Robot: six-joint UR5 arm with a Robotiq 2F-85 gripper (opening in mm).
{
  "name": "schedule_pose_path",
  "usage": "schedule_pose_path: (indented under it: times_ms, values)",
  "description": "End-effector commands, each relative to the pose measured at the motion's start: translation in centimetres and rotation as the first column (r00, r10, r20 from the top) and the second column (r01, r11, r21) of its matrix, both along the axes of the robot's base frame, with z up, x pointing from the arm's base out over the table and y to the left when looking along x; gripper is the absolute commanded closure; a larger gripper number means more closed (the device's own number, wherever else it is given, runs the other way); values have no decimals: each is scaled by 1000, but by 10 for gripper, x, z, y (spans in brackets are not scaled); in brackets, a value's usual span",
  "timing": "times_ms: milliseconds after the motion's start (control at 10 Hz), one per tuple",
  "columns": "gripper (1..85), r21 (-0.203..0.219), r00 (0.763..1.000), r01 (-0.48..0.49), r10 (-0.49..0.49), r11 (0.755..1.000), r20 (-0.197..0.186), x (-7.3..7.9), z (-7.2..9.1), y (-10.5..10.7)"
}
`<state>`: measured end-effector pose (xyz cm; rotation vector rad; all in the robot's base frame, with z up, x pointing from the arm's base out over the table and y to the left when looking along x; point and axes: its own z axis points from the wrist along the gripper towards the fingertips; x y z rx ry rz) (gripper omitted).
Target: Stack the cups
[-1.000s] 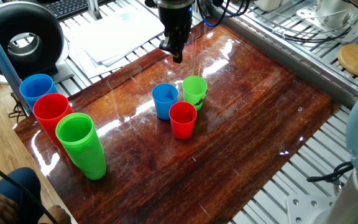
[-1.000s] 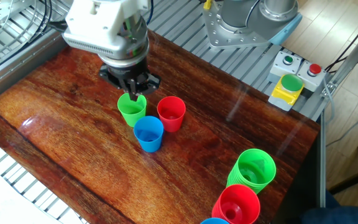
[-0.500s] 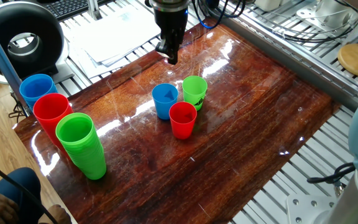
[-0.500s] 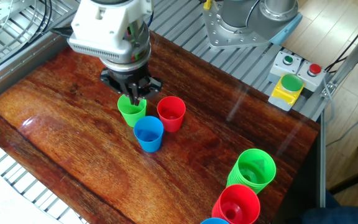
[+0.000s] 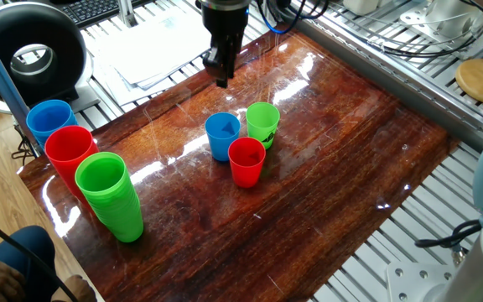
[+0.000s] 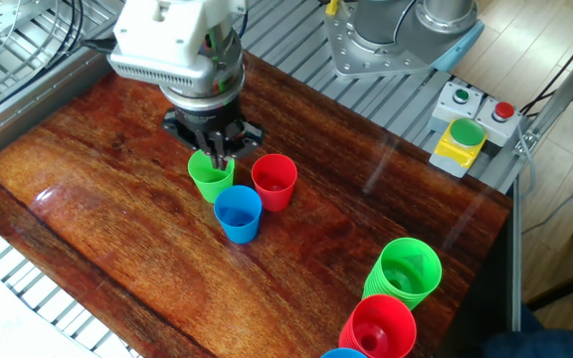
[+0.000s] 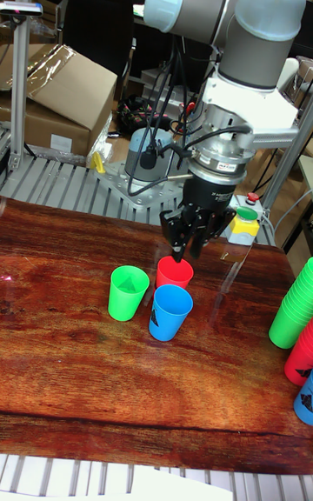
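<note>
Three single cups stand close together in the middle of the wooden table (image 5: 342,159): a blue cup (image 5: 222,136), a light green cup (image 5: 262,123) and a red cup (image 5: 246,161). All are upright and separate. The other fixed view shows them as green cup (image 6: 211,176), red cup (image 6: 275,181) and blue cup (image 6: 238,213). My gripper (image 5: 221,77) hangs above the table with its fingers partly open and nothing in them. In the tall fixed view the gripper (image 7: 184,250) hovers just over the red cup (image 7: 175,273), beside the green cup (image 7: 128,291) and blue cup (image 7: 169,311).
Tall stacks of blue cups (image 5: 50,122), red cups (image 5: 70,155) and green cups (image 5: 110,195) stand at the table's left corner. Papers (image 5: 166,42) and a black round device (image 5: 32,50) lie behind. A button box (image 6: 461,124) sits beside the robot base.
The gripper has drifted left in one fixed view, away from the green cup's side toward the table's back edge. The cups have not moved.
</note>
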<state>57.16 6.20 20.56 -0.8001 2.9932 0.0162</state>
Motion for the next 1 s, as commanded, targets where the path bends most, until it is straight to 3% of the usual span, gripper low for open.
schedule_pose_path:
  times_ms: [0, 300, 400, 600, 800, 900]
  values:
    - [473, -6, 997, -60, 60, 998, 52, 13, 4, 0]
    - [473, 14, 994, -105, 104, 994, 42, 10, 4, 6]
    - [473, 19, 992, -115, 114, 993, 48, 14, -4, 7]
    - [473, 29, 992, -123, 122, 992, 36, 14, -27, 9]
    - [477, -30, 993, -118, 117, 993, -10, 1, -51, -5]
    - [483, -34, 993, -121, 120, 992, -6, -2, -67, -9]
